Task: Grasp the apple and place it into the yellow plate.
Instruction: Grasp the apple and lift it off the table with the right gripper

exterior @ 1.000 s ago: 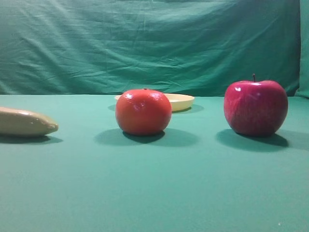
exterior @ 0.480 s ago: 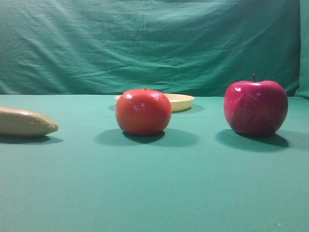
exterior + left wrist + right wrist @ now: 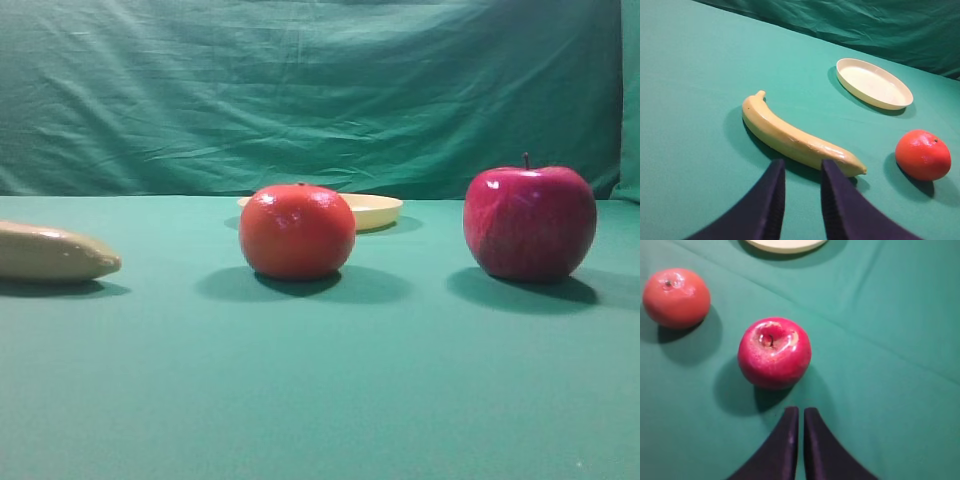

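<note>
The apple stands upright on the green-covered bench, stem up, toward the bench's right side in the exterior high view. Its skin is glossy crimson-pink with a pale highlight around the dimpled top, and it throws a soft shadow on the cloth beside it. Nothing touches it. In the right wrist view the apple sits just beyond the tips of the right gripper, apart from them, with a strip of cloth and shadow between. That gripper's dark jaws are together, only a thin slit showing between them, and they hold nothing.

The yellow plate lies flat farther back on the bench, near the middle of its far edge, well apart from the apple. It is shallow and pale, and in the exterior view it is partly hidden behind the orange fruit. That round orange-red fruit rests to the left of the apple, apart from it and in front of the plate.

Farther left lies a banana, pale yellow, on its side, its stem end pointing toward the back of the bench. The left gripper hangs just in front of it, its jaws slightly apart and empty, the banana's blunt end just beyond the tips.

The bench is covered in smooth teal-green cloth with faint creases. Behind it hangs a wrinkled green curtain, filling the whole background.
</note>
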